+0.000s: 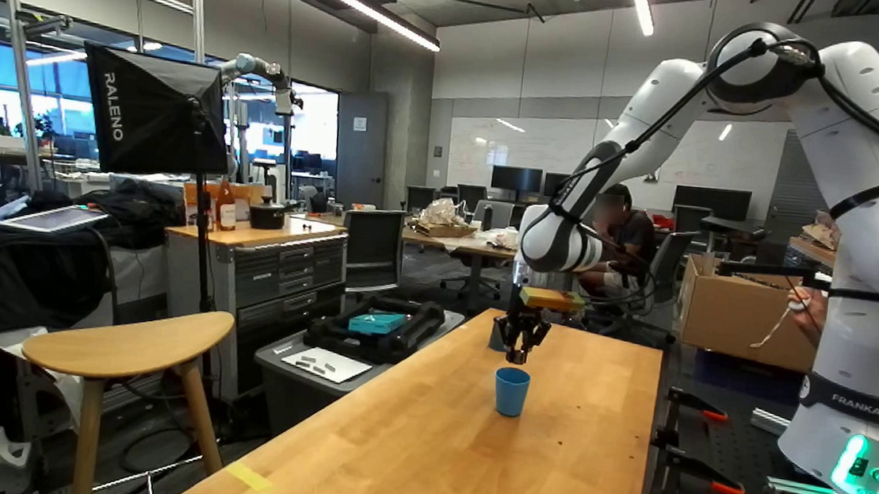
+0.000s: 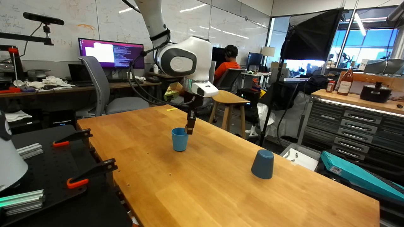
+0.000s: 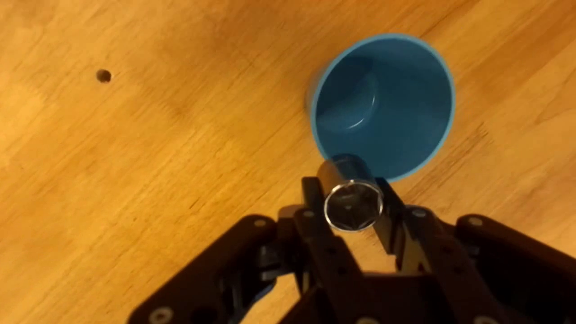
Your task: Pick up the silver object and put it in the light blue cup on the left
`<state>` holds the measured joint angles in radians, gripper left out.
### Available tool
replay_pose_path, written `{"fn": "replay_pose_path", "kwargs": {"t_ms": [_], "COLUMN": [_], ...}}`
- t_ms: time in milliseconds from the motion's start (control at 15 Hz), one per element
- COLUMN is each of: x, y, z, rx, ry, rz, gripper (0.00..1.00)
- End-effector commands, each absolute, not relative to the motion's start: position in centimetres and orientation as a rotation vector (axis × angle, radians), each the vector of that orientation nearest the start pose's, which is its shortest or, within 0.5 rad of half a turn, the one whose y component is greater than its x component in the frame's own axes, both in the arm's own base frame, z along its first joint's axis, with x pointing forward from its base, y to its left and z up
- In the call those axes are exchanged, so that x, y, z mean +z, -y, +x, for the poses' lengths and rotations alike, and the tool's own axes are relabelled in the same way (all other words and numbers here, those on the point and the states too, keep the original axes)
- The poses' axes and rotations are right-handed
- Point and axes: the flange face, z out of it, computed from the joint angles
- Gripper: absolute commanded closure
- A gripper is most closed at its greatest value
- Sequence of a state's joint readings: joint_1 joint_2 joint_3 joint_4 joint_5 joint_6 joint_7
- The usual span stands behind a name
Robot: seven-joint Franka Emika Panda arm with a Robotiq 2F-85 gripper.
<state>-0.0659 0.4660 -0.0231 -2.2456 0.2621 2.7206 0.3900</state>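
1. One light blue cup stands upright on the wooden table, mouth up.
2. The gripper points down close by the rim of the light blue cup, its fingers pinching the silver object.
3. The silver object, a small shiny cylinder, overlaps the lower edge of the light blue cup's rim in the wrist view; whether they touch, I cannot tell.
4. A darker blue cup sits upside down well apart from the light blue cup, to its right in an exterior view.
5. A small hole in the wooden table lies left of the light blue cup in the wrist view.
6. A yellow strip lies on the wooden table, well apart from the light blue cup.
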Motion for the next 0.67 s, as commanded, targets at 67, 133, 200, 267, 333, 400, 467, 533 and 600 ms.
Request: {"fn": "replay_pose_path", "kwargs": {"t_ms": [67, 133, 200, 267, 333, 400, 467, 533, 600], "x": [16.4, 15.8, 15.5, 15.3, 15.1, 14.8, 14.5, 14.2, 13.9], "y": [4.2, 3.6, 3.3, 3.1, 2.8, 2.4, 2.0, 1.7, 1.3], "z": [53.4, 53.2, 53.2, 53.3, 53.3, 53.1, 53.0, 52.9, 52.8], "rx": [0.041, 0.033, 0.024, 0.025, 0.031, 0.032, 0.038, 0.052, 0.059], "ry": [-0.990, -0.982, -0.979, -0.978, -0.973, -0.966, -0.957, -0.951, -0.946], "rz": [-2.847, -2.854, -2.861, -2.865, -2.867, -2.875, -2.883, -2.885, -2.892], "gripper": [0.92, 0.92, 0.92, 0.92, 0.92, 0.92, 0.92, 0.61, 0.42]}}
